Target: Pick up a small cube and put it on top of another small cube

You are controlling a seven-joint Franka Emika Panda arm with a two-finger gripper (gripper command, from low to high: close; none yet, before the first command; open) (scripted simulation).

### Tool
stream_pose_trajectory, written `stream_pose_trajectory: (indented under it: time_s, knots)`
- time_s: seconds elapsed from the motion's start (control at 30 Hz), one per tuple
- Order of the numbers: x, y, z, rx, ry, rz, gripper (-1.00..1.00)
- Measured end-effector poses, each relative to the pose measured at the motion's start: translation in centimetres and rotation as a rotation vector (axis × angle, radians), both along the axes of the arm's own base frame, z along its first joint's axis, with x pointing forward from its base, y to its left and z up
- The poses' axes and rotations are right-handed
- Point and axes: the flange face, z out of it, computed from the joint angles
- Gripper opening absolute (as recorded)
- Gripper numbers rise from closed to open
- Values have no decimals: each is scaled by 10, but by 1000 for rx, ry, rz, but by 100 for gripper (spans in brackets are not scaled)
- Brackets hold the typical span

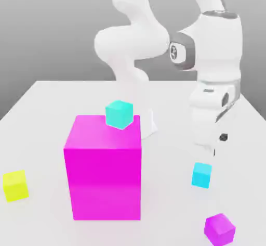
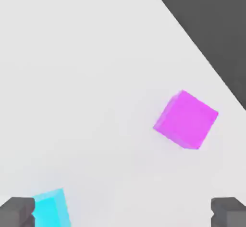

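- The gripper [image 1: 210, 149] points down at the exterior view's right, jaws spread wide with nothing between them.
- Its hand hangs below the wrist, at twelve o'clock from the sky-cyan cube [image 1: 201, 175] in that view.
- That cube sits on the table [image 1: 171, 96]; in the hand view it appears beside one fingertip [image 2: 18, 212].
- From it in the exterior view, the small magenta cube [image 1: 220, 230] lies toward five o'clock, the big magenta block [image 1: 104, 177] toward nine, the teal cube [image 1: 119, 114] toward ten.
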Motion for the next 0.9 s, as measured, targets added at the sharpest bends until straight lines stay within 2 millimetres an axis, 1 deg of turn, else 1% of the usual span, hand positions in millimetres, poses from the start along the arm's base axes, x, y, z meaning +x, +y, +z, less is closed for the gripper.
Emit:
stream_pose_trajectory:
  time_s: [0.03,0.1,0.27,0.3,0.47,0.5,0.57,0.77,0.8,0.9]
  knots:
    - [-6,-4,-15,-13,17,17,0]
    - [-13,-2,-36,-23,29,47,0]
    - [-17,-2,-80,-24,34,56,0]
    - [-17,-2,-85,-25,34,56,-100]
    - [-17,-2,-85,-25,35,55,-100]
    - [-18,-2,-88,-26,35,55,-100]
    - [-17,-2,-79,-26,35,56,-100]
    - [-17,-1,-31,-27,34,58,-100]
    - [-15,-3,-22,-26,35,38,-100]
    - [8,-24,9,-19,40,-127,-100]
